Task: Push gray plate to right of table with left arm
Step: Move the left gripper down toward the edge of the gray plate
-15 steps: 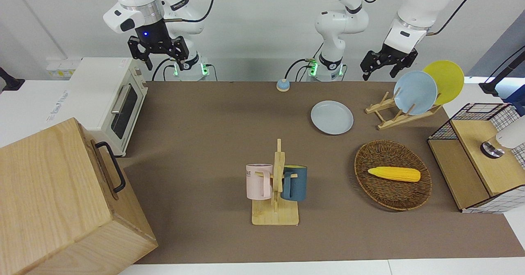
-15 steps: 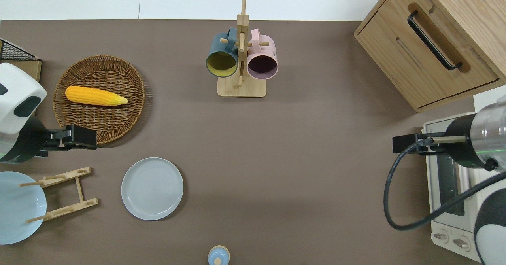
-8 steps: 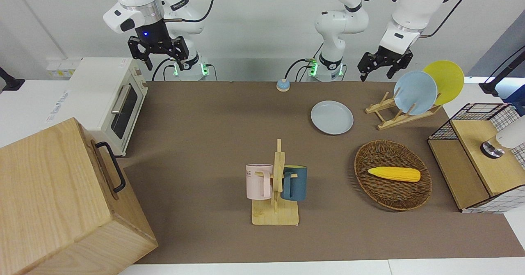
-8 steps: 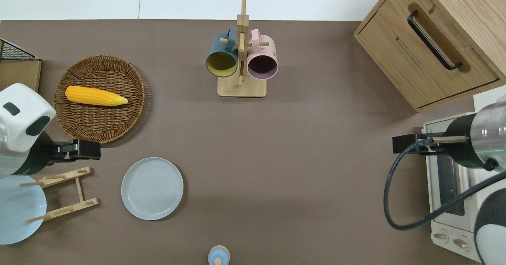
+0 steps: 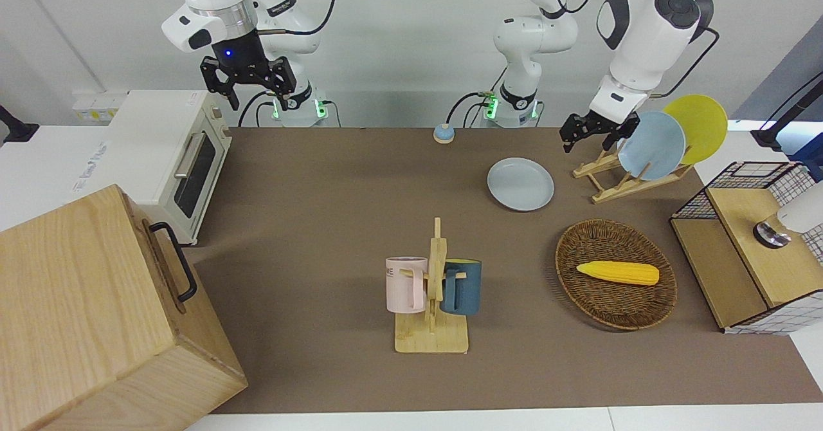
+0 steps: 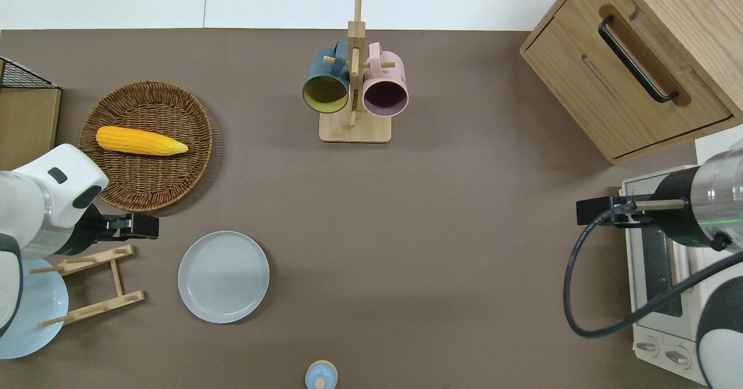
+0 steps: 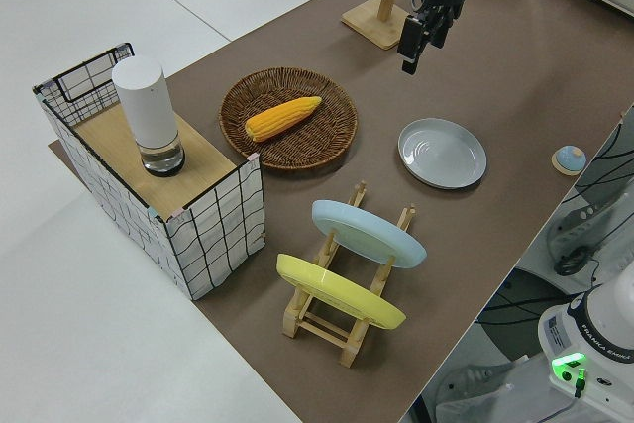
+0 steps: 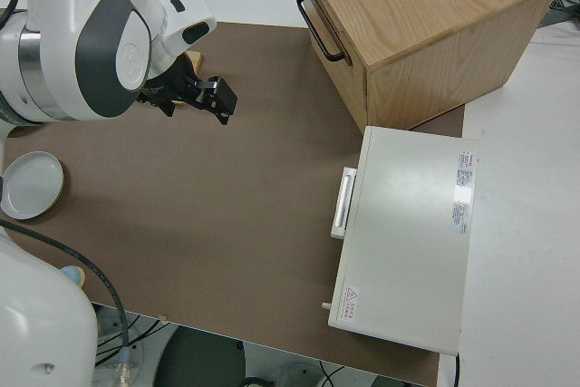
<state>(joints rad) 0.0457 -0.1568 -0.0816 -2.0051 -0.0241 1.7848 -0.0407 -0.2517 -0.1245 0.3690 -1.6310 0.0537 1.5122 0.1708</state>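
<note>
While the gray plate (image 6: 223,276) lies flat on the table (image 6: 441,249) beside the wooden rack (image 6: 93,284), the left gripper (image 6: 145,226), its finger state unclear, hovers toward the plate, untouching, presumably positioning to push; right arm parked.

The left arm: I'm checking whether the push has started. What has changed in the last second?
The left gripper has moved nearer the robots and toward the pale gray round plate, now over bare brown table beside the wooden plate rack, touching nothing. The plate, wicker basket with yellow corn, mug stand and parked right arm are unchanged.
</note>
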